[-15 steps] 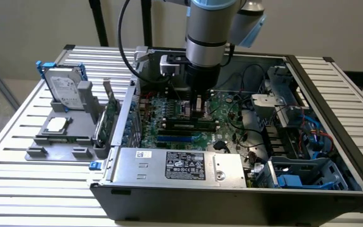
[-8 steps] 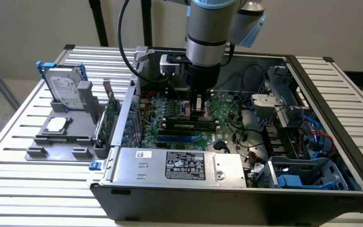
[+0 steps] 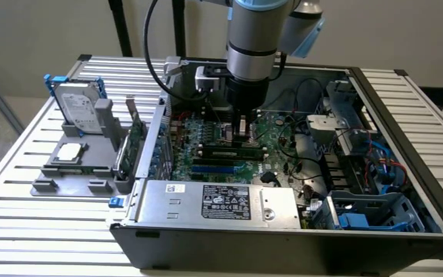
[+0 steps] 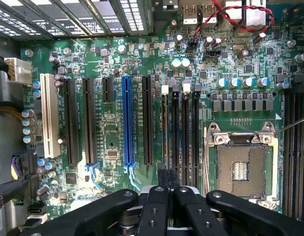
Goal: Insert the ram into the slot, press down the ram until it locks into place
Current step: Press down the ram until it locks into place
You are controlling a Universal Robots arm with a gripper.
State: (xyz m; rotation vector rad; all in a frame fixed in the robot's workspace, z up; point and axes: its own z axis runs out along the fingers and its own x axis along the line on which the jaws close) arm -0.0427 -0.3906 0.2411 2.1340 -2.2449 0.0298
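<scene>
While lowered into case (image 3: 283,249), gripper (image 3: 241,134): fingers (image 4: 162,180) are pressed together
Ram (image 3: 229,153): is laid along slot (image 3: 203,157), just below gripper
Case: is set on slatted table (image 3: 21,231)

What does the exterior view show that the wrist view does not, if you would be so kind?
The exterior view adds the arm, the computer case, the labelled power supply, the hard drive standing on the grey fixture, and the slatted table. The wrist view adds the empty CPU socket, the white slot and the red-and-black wires. Shared: the green motherboard, the blue slot, the black memory slots, and the gripper over those slots.
</scene>
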